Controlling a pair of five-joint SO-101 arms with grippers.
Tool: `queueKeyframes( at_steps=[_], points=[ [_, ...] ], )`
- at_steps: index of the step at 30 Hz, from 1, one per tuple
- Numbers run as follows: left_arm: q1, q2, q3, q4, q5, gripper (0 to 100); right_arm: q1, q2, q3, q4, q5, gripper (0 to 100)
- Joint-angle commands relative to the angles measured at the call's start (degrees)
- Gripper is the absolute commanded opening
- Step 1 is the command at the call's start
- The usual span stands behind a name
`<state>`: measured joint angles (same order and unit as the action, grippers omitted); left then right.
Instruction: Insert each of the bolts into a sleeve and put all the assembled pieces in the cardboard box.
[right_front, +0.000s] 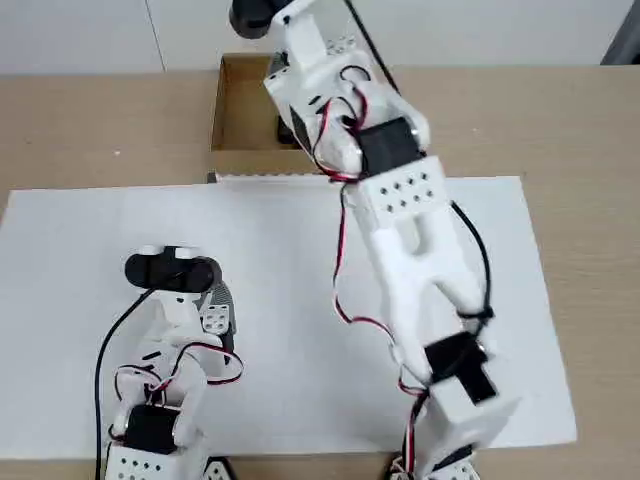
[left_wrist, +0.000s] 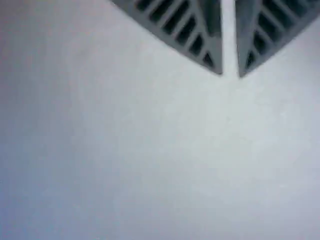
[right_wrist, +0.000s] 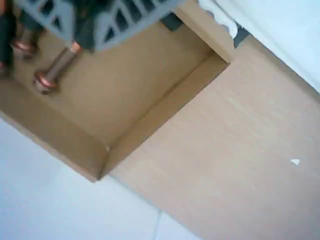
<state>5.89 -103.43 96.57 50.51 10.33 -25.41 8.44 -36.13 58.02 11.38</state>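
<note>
The cardboard box (right_front: 243, 105) stands at the table's far edge, and my right arm stretches over it. In the right wrist view my right gripper (right_wrist: 86, 40) hangs inside the box (right_wrist: 165, 107), shut on a dark sleeve (right_wrist: 86, 22). A copper bolt (right_wrist: 54, 69) sticks out of that sleeve just above the box floor. Beside it another assembled piece (right_wrist: 19, 44) lies on the floor. My left gripper (left_wrist: 229, 74) points down at the white paper (left_wrist: 150, 165) with its fingers together and nothing between them. From above it (right_front: 222, 300) sits at the near left.
A large white paper sheet (right_front: 100, 290) covers most of the wooden table (right_front: 90, 120), and the box touches its far edge. Bare wood (right_wrist: 240, 150) lies beside the box. My right arm (right_front: 420, 250) crosses the sheet's right half.
</note>
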Motion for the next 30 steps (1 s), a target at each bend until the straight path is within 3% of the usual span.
queueKeyframes(
  at_steps=[1, 11, 20, 25, 30],
  points=[
    [-0.26, -0.53, -0.22, 0.09, 0.0, 1, 3.12, -7.69, -3.43, 6.37, -3.25, 0.2],
    [-0.26, -0.53, -0.22, 0.09, 0.0, 1, 6.81, -23.87, -3.16, 25.1, -11.43, 0.2],
    [-0.26, -0.53, -0.22, 0.09, 0.0, 1, 14.9, -31.34, -3.08, 36.18, -19.78, 0.2],
    [-0.26, -0.53, -0.22, 0.09, 0.0, 1, 20.26, -38.73, 2.9, 37.32, -21.45, 0.2],
    [-0.26, -0.53, -0.22, 0.09, 0.0, 1, 22.81, -49.89, 18.55, 35.47, -21.8, 0.2]
  ],
)
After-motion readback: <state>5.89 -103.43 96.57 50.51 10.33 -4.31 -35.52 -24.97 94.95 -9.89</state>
